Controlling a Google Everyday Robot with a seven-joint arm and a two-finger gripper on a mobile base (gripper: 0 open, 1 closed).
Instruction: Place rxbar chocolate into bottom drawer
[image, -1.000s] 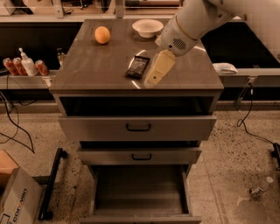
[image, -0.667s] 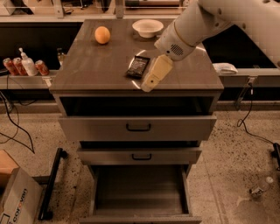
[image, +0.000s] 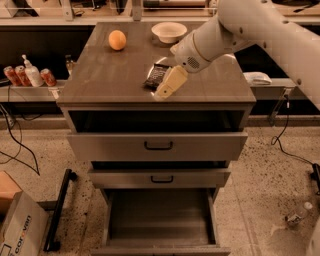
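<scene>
The rxbar chocolate (image: 155, 75), a black-wrapped bar, lies flat on the grey cabinet top (image: 110, 75), near its front middle. My gripper (image: 166, 86) hangs just to the bar's right and front, over the cabinet's front edge, and covers the bar's near right corner. I cannot tell whether it touches the bar. The bottom drawer (image: 160, 217) is pulled open at floor level, and its plain grey floor is bare. The top drawer (image: 158, 145) is also pulled out partway.
An orange (image: 117, 40) and a white bowl (image: 169, 31) sit at the back of the cabinet top. The middle drawer (image: 160, 178) is pulled out partway. Cans and a bottle (image: 30, 75) stand on a left shelf. A cardboard box (image: 17, 232) and cables lie on the floor.
My gripper has moved left and toward the cabinet's front edge, closer alongside the bar. The bar and the drawers have not moved.
</scene>
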